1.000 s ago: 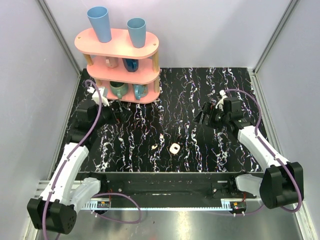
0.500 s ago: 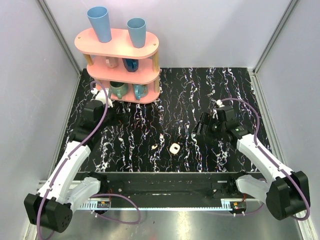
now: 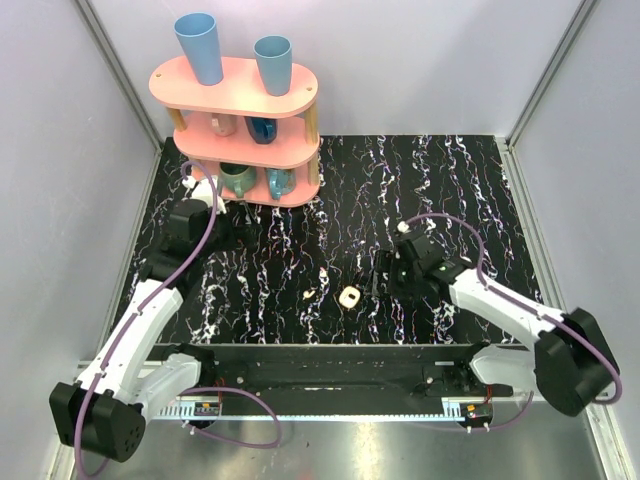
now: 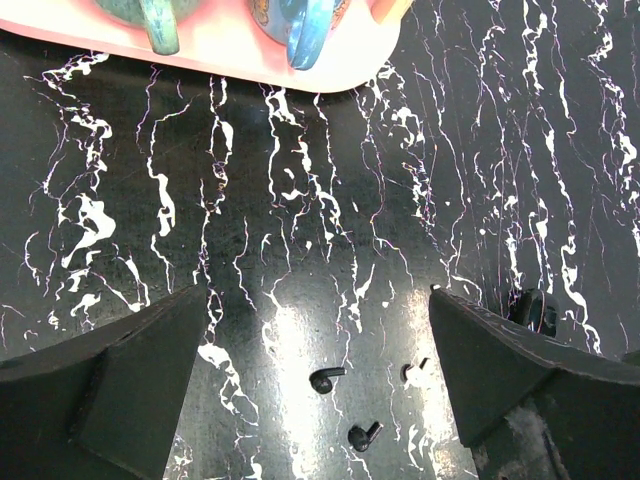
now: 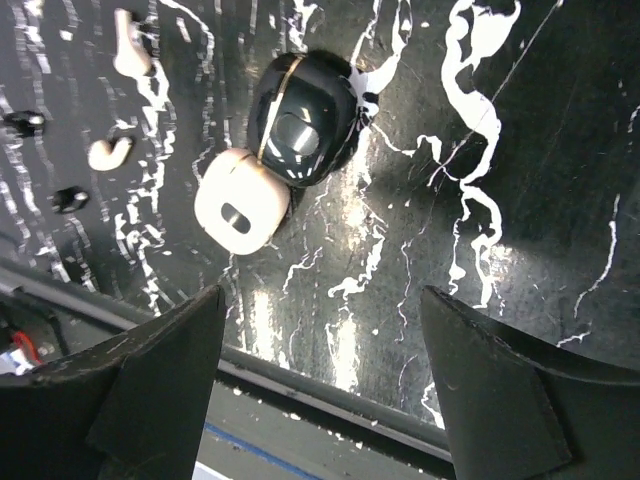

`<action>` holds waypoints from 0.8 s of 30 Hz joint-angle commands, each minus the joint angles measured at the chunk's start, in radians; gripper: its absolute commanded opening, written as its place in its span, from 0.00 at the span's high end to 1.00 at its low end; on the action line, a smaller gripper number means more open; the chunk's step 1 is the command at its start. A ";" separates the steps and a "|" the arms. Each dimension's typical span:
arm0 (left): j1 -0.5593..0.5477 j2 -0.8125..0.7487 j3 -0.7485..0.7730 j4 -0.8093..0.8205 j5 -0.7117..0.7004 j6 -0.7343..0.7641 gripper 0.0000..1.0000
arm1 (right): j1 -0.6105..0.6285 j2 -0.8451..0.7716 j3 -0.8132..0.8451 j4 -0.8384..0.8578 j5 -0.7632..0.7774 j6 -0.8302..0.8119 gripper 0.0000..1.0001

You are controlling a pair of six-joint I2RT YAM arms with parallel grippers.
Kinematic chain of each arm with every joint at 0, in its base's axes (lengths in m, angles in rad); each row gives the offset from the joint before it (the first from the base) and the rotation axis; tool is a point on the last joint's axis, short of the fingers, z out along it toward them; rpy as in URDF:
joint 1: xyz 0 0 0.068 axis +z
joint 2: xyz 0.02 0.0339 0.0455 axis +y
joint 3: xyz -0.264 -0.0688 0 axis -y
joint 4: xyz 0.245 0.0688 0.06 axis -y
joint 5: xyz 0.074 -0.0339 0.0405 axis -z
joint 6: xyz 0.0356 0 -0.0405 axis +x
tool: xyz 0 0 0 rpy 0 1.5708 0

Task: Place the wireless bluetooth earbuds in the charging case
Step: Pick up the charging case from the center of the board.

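The charging case [image 3: 349, 297] lies open on the black marbled table, near the middle front. In the right wrist view its cream-white half [image 5: 241, 202] lies beside its dark hollow half [image 5: 300, 132]. Two cream-white earbuds [image 3: 309, 295] [image 3: 325, 273] lie loose just left of it, and both earbuds show in the right wrist view [image 5: 110, 152] [image 5: 132, 42]. My right gripper [image 3: 382, 272] is open and empty just right of the case, with the case beyond its fingertips [image 5: 323, 292]. My left gripper [image 3: 243, 228] is open and empty near the pink shelf, far from the case.
A pink three-tier shelf [image 3: 240, 120] with cups stands at the back left; its base edge [image 4: 230, 50] shows ahead of the left gripper [image 4: 316, 292]. Small black earbud-shaped bits [image 4: 325, 378] lie between the left fingers. The table's front rail [image 5: 300, 385] runs under the right gripper.
My right arm has swung left and nearer, bringing its open gripper up beside the case. My left gripper has stayed near the shelf. The case and earbuds have not moved.
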 commanded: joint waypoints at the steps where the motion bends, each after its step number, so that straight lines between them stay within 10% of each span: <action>1: 0.000 -0.014 0.012 0.030 -0.029 -0.006 0.01 | 0.081 0.090 0.031 0.047 0.086 0.035 0.15; 24: 0.000 -0.005 0.009 0.019 -0.027 -0.020 0.01 | 0.234 0.340 0.210 0.000 0.290 0.213 0.12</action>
